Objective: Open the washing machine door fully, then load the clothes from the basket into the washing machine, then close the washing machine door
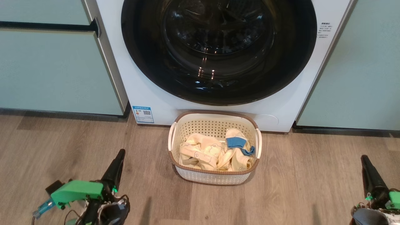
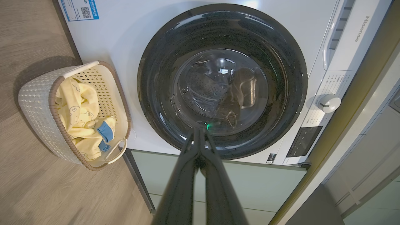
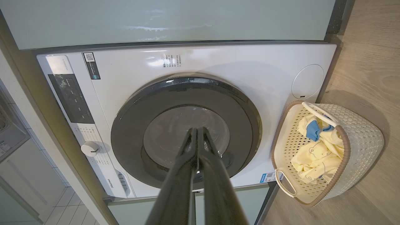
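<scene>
Cream basket (image 1: 213,178) of clothes (image 1: 204,153) sits between left claw (image 1: 120,155) and right claw (image 1: 365,160), both seemingly pinched together.

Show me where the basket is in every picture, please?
Head view: the basket, bottom centre, before the washing machine.
Left wrist view: the basket, at the left side.
Right wrist view: the basket, at the right side.
Shared landmark: the blue-white sticker on the washing machine, near the basket.
</scene>
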Motion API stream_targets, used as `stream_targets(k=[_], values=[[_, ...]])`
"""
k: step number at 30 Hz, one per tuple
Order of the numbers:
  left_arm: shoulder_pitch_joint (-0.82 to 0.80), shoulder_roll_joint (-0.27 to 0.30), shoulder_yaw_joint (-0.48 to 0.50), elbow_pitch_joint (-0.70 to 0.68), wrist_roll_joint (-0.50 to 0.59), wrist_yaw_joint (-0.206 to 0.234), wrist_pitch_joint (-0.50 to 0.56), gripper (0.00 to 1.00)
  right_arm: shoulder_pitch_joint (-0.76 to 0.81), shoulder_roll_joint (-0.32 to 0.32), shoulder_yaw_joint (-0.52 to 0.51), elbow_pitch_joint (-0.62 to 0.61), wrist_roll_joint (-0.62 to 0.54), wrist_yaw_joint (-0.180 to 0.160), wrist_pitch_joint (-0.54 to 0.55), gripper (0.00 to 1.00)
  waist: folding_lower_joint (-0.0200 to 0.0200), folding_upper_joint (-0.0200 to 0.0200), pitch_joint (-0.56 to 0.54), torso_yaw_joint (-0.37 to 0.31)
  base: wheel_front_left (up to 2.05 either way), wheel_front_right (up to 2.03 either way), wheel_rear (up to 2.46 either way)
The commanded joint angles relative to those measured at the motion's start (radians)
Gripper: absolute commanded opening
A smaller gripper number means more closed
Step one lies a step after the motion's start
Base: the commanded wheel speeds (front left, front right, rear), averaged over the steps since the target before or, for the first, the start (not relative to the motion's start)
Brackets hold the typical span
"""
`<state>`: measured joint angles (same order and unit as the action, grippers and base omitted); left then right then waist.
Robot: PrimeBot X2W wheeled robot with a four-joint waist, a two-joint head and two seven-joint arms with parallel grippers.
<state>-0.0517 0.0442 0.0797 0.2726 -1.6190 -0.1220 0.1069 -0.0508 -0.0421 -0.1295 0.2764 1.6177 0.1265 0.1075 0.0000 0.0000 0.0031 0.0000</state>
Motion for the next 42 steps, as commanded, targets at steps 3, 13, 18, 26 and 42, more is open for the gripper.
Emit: stream_targets(k=[3, 13, 18, 26, 42], values=[[-0.056, 0.006, 0.034, -0.028, 0.01, -0.009, 0.006, 0.0, -0.057, -0.008, 0.016, -0.032, -0.009, 0.004, 0.006, 0.0, 0.0, 0.0, 0.0, 0.0, 0.0, 0.0, 0.0], [-0.056, 0.006, 0.034, -0.028, 0.01, -0.009, 0.006, 0.0, -0.057, -0.008, 0.016, -0.032, -0.009, 0.004, 0.006, 0.0, 0.0, 0.0, 0.0, 0.0, 0.0, 0.0, 0.0], [0.019, -0.003, -0.006, 0.038, 0.001, 0.002, -0.002, 1.0, 0.018, 0.01, 0.004, 0.04, -0.002, 0.0, -0.002, 1.0, 0.0, 0.0, 0.0, 0.0, 0.0, 0.0, 0.0], [0.003, -0.002, -0.013, 0.029, 0.007, 0.001, -0.016, 1.0, 0.005, 0.004, 0.009, 0.03, -0.011, 0.0, -0.019, 1.0, 0.0, 0.0, 0.001, 0.0, 0.0, 0.0, 0.0], [-0.023, 0.014, -0.035, 0.008, 0.042, 0.0, -0.06, 1.0, -0.016, -0.021, 0.039, 0.021, -0.043, 0.001, -0.058, 1.0, 0.0, 0.0, 0.002, -0.001, 0.0, 0.0, 0.0]])
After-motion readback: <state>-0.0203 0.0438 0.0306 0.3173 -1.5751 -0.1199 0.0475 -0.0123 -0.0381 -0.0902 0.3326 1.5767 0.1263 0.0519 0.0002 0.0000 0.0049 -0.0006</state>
